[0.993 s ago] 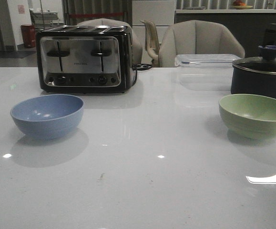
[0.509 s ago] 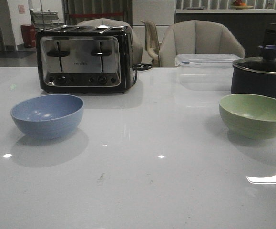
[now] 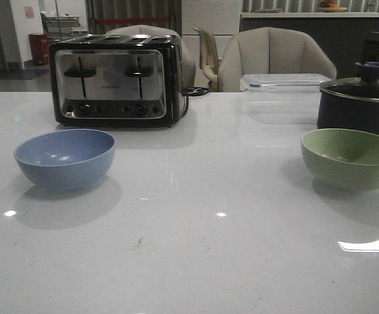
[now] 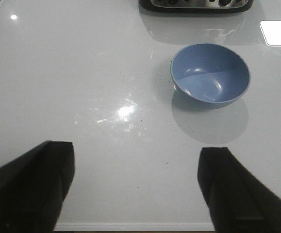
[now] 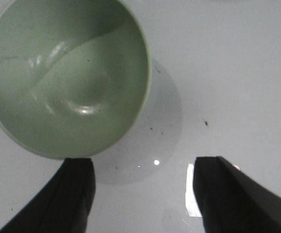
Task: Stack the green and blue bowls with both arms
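Nothing has moved on the table (image 3: 196,261) since the earlier front frames. Two bowls stand upright and empty, well apart: one blue bowl (image 3: 65,158) at the robot's left, in front of the toaster (image 3: 116,80), and one green bowl (image 3: 350,157) at the right, just before the dark lidded pot (image 3: 359,104). One clear lidded container (image 3: 284,82) sits at the far edge, with chairs (image 3: 274,57) behind. No arm appears in the front view (only the wrist views show the pincers). Left gripper (image 4: 136,187): two dark fingers (image 4: 31,187) spread wide, holding nothing, above bare table short of the blue bowl (image 4: 210,74). Right gripper (image 5: 142,194): fingers (image 5: 225,194) likewise wide apart and empty, just short of the green bowl (image 5: 67,77), one finger near its rim.
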### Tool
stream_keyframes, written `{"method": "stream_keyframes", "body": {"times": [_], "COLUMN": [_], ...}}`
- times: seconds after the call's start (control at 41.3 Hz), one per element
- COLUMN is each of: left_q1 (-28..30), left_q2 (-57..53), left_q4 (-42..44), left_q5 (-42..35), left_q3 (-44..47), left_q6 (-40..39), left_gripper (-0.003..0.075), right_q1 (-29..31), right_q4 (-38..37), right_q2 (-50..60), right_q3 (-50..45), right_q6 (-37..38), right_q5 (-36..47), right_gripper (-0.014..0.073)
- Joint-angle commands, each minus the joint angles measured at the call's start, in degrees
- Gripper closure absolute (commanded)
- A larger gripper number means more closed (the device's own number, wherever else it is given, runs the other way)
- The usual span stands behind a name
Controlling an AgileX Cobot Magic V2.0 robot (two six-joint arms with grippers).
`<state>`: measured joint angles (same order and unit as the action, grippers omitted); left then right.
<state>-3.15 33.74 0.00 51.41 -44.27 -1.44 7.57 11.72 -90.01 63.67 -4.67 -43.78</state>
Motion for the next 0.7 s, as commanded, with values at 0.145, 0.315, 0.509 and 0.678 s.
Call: {"method": "stream_keyframes", "body": {"times": [0.145, 0.315, 0.509, 0.678], "left_q1": [-0.1, -0.1, -0.1, -0.1], "left_q2": [0.5, 0.5, 0.5, 0.5], "left_q4": [-0.4, -0.4, -0.4, -0.4], "left_q5": [-3.9, -3.9, -3.9, -3.9], "left_q3": [-1.8, -1.8, -1.8, -1.8], "left_q6": [0.0, 0.0, 0.0, 0.0], "left_gripper": [0.0140, 0.0140, 0.0140, 0.0140], "right_q1": [0.3, 0.3, 0.3, 0.3], "right_q4": [3.4, 3.4, 3.4, 3.4], "right_q2": [-8.3, -14.4, -17.9, -18.4], "right_q3": [9.2, 13.5, 15.6, 16.2], "right_q6": [-3.3, -3.3, -3.3, -3.3], "right_q5": [4.4, 4.2, 4.2, 4.0], "right_gripper": [0.0056, 0.0056, 0.0193, 0.0391]}}
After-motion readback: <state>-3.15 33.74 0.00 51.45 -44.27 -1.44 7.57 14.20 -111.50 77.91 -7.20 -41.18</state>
